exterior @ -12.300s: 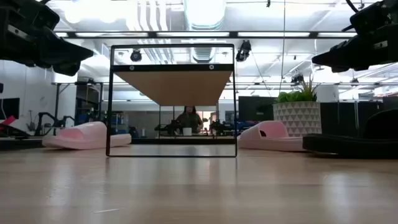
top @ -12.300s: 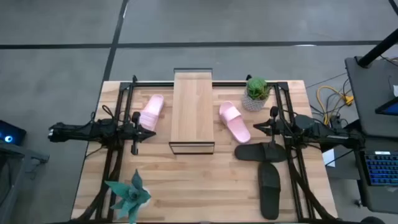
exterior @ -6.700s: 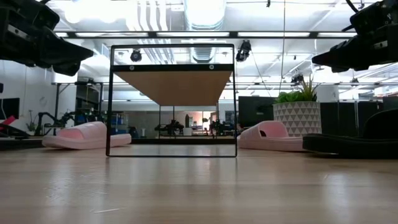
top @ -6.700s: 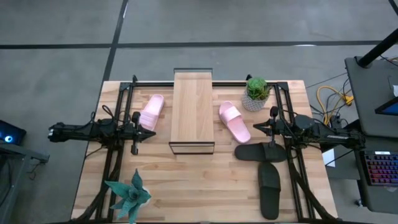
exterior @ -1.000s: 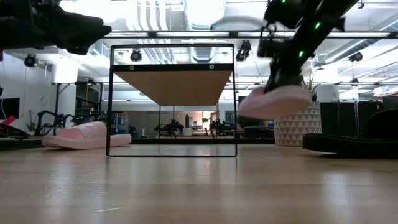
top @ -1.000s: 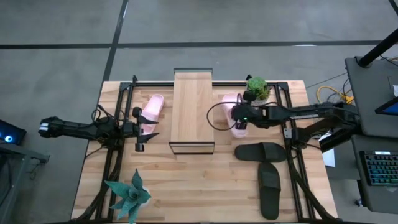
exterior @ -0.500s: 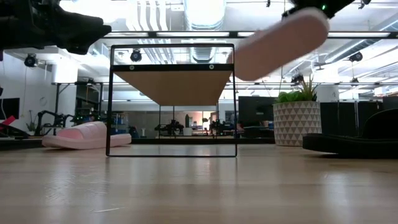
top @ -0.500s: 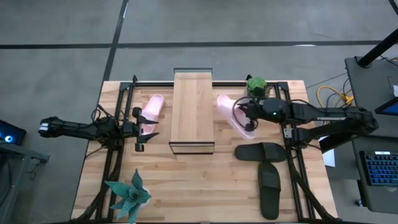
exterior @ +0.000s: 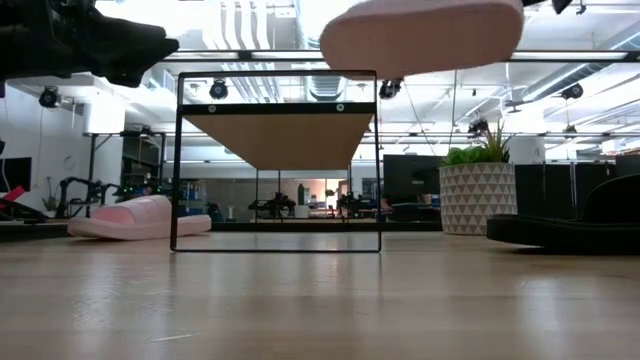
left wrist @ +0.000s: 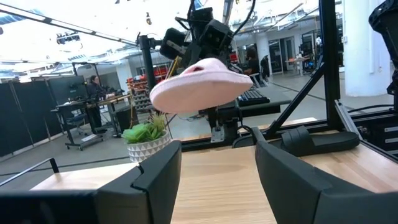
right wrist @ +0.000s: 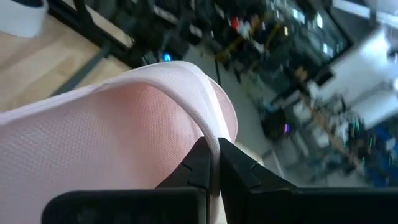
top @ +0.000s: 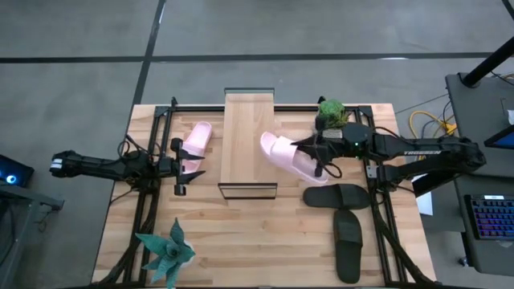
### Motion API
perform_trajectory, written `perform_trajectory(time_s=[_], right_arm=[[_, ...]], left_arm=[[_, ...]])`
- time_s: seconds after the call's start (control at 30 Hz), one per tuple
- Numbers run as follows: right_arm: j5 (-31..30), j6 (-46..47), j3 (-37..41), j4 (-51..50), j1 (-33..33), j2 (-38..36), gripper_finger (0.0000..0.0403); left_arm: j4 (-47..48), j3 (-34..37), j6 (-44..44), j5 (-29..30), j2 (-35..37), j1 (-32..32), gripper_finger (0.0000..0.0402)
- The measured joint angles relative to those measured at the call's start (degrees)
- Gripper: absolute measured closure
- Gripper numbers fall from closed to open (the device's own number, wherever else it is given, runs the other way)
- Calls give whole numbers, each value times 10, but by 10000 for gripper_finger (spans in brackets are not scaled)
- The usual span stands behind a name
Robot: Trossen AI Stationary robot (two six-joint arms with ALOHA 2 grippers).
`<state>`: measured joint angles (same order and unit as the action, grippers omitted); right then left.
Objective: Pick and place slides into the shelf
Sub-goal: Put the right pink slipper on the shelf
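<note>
The right gripper (top: 315, 152) was pinched shut on the strap of a pink slide (top: 291, 157), holding it in the air with its toe reaching over the right edge of the shelf (top: 248, 144). The left gripper (top: 181, 157), fingers spread and empty, hung on the shelf's other side, just beside the second pink slide (top: 195, 144) lying on the table. The two black slides (top: 344, 217) lay on the table near the right gripper, below and beside it.
</note>
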<state>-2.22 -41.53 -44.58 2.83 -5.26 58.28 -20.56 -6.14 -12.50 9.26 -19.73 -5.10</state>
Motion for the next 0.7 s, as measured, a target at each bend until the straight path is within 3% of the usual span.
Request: perform_trajectory(time_s=[0.17,0.37,0.57,0.7], right_arm=[[37,-75,0,65,0,40,394],[50,-130,-38,64,0,88,394],[132,-172,-139,-29,-7,149,394],[143,-201,-218,-101,-18,207,394]], left_arm=[[0,0,0,0,1,0,209],[0,0,0,0,4,0,209],[0,0,0,0,4,0,209],[0,0,0,0,5,0,209]])
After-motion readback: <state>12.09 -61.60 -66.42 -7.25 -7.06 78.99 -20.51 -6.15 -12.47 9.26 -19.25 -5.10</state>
